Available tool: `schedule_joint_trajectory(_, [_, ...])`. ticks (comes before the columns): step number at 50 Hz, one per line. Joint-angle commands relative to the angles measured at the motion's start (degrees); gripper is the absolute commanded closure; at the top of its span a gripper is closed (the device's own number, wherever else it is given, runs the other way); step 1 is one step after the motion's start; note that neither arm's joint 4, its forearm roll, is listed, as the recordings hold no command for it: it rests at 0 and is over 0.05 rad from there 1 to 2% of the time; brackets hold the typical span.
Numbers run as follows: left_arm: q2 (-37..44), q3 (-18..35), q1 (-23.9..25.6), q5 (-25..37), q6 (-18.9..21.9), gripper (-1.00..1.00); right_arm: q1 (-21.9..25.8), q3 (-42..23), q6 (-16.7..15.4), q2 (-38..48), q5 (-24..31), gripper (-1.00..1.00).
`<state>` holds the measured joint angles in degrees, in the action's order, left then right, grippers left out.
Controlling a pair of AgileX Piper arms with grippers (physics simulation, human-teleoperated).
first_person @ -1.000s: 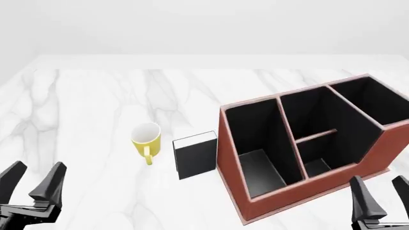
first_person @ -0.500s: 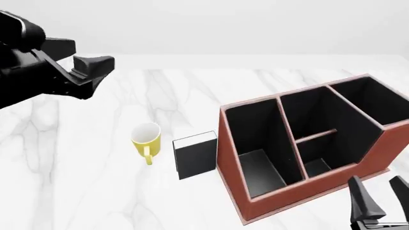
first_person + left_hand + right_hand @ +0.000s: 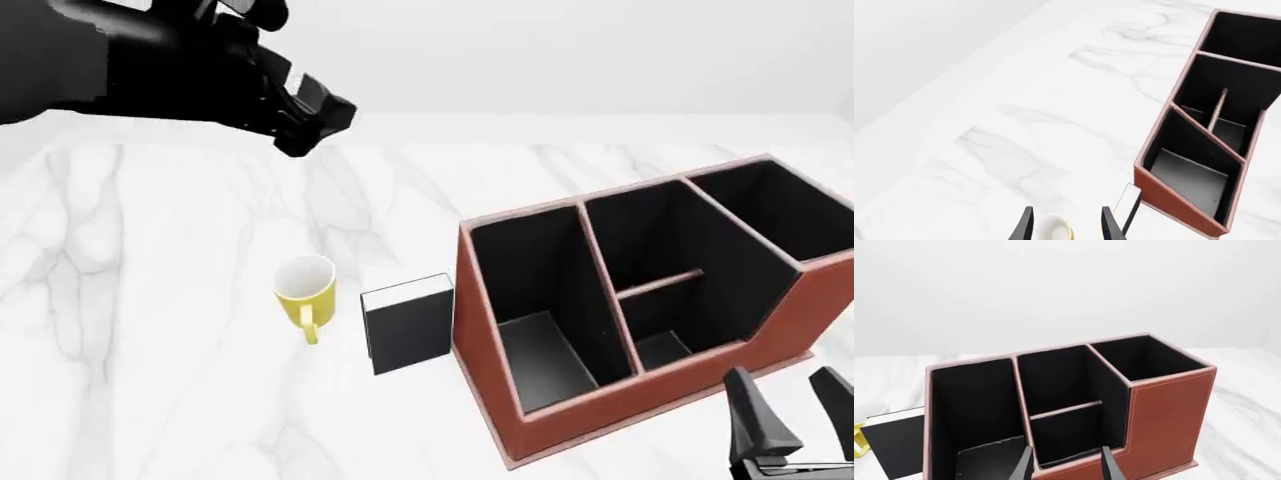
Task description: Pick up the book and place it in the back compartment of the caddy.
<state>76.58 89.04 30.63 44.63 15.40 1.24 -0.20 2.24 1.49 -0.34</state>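
Observation:
The black book (image 3: pixel 410 325) with white page edges stands upright on the table between the yellow mug (image 3: pixel 304 286) and the reddish-brown caddy (image 3: pixel 601 420). The back compartment (image 3: pixel 667 238) lies behind the low divider (image 3: pixel 661 283) and is empty. My left gripper (image 3: pixel 318 118) is high above the mug, well clear of the book. In the left wrist view it is open (image 3: pixel 1066 226), with the mug below it and the book's edge (image 3: pixel 1127 199) beside it. My right gripper (image 3: pixel 794 415) is open and empty, low in front of the caddy (image 3: pixel 1167 415).
The caddy's long narrow cell (image 3: pixel 534 330) faces the book. Its tall end cell (image 3: pixel 774 205) is at the far right. The marble table (image 3: pixel 160 380) extends to the left and back. The left arm's black body fills the upper left of the front view.
My left arm rose from the bottom left corner to high above the table and swung right. The right gripper barely moved. Book, mug and caddy stayed put.

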Motion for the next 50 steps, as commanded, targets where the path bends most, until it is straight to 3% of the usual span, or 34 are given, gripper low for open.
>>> schedule_joint_trajectory(1, [4.0,-0.9,3.6,0.6,0.6,-1.00,0.1,0.0,0.1,0.2,-0.1,-1.00])
schedule_joint_trajectory(8, [5.2,-5.7,5.7,-2.4,-0.6,-1.00,0.1,0.1,0.0,0.3,-0.2,-1.00])
schedule_joint_trajectory(35, [11.9,-13.6,11.7,-10.3,-4.7,-1.00,0.2,0.0,0.0,0.1,0.0,-1.00])
schedule_joint_trajectory(50, [14.7,-16.4,11.1,-14.4,-4.0,-1.00,0.1,0.1,0.2,0.5,-0.1,-1.00])
